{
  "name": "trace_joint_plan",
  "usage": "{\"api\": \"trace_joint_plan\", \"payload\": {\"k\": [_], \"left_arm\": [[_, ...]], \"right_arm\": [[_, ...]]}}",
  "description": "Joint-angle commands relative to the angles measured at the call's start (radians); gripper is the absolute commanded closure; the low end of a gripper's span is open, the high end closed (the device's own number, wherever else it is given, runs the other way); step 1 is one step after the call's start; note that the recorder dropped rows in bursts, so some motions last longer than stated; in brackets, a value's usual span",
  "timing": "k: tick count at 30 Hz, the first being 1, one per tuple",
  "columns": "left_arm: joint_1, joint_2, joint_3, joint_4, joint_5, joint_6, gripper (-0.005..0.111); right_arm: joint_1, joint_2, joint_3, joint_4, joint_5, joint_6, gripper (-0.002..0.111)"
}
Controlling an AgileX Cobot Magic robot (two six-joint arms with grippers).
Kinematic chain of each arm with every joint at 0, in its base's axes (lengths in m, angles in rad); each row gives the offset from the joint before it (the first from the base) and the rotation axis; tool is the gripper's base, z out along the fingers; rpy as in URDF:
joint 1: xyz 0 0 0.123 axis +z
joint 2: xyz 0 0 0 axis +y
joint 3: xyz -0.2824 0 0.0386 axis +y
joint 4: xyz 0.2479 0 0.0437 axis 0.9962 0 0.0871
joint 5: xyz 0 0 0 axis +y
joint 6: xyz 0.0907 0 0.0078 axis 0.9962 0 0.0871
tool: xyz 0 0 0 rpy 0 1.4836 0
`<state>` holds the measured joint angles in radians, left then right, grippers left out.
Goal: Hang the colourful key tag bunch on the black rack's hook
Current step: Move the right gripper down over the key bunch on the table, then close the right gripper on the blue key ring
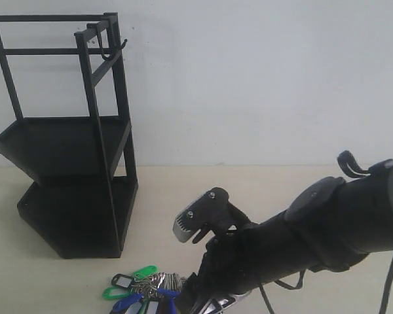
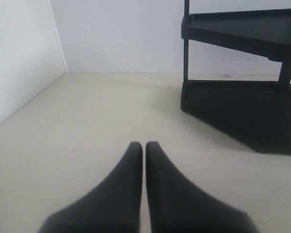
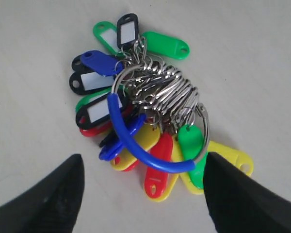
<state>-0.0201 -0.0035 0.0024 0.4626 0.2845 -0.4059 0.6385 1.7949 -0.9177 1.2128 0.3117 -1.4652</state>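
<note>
The colourful key tag bunch (image 1: pixel 143 290) lies flat on the table near the front edge, its blue loop (image 3: pixel 136 141) arching over red, yellow and green tags. My right gripper (image 3: pixel 143 167) hovers just over the bunch, open, its two black fingers (image 3: pixel 48 199) spread wide on either side of the loop's near end, holding nothing. The black rack (image 1: pixel 72 137) stands at the back left, and the hook (image 1: pixel 109 52) sticks out from its top bar. My left gripper (image 2: pixel 144 145) is shut and empty, well up over bare table, with the rack's lower trays (image 2: pixel 242 111) ahead of it.
A white wall runs behind the table. The right arm (image 1: pixel 301 235) reaches in from the right across the front of the table. A side wall panel (image 2: pixel 19 58) shows in the left wrist view.
</note>
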Motion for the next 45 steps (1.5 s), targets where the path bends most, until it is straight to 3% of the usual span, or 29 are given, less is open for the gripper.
{"api": "trace_joint_plan", "payload": {"k": [1, 12, 30, 32, 38, 45], "left_arm": [[-0.001, 0.004, -0.002, 0.0, -0.006, -0.006, 0.102], [-0.001, 0.004, -0.002, 0.0, -0.006, -0.006, 0.102], [-0.001, 0.004, -0.002, 0.0, -0.006, -0.006, 0.102], [-0.001, 0.004, -0.002, 0.0, -0.006, -0.006, 0.102], [-0.001, 0.004, -0.002, 0.0, -0.006, -0.006, 0.102], [-0.001, 0.004, -0.002, 0.0, -0.004, -0.006, 0.102]], "right_arm": [[0.002, 0.023, -0.035, 0.01, 0.013, -0.072, 0.042], [0.113, 0.092, -0.052, 0.01, -0.195, -0.174, 0.042], [0.117, 0.222, -0.149, 0.01, -0.297, -0.167, 0.043], [0.117, 0.226, -0.153, 0.01, -0.312, -0.165, 0.05], [0.117, 0.226, -0.153, 0.01, -0.304, -0.158, 0.105], [0.117, 0.165, -0.153, 0.013, -0.272, -0.127, 0.108]]}}
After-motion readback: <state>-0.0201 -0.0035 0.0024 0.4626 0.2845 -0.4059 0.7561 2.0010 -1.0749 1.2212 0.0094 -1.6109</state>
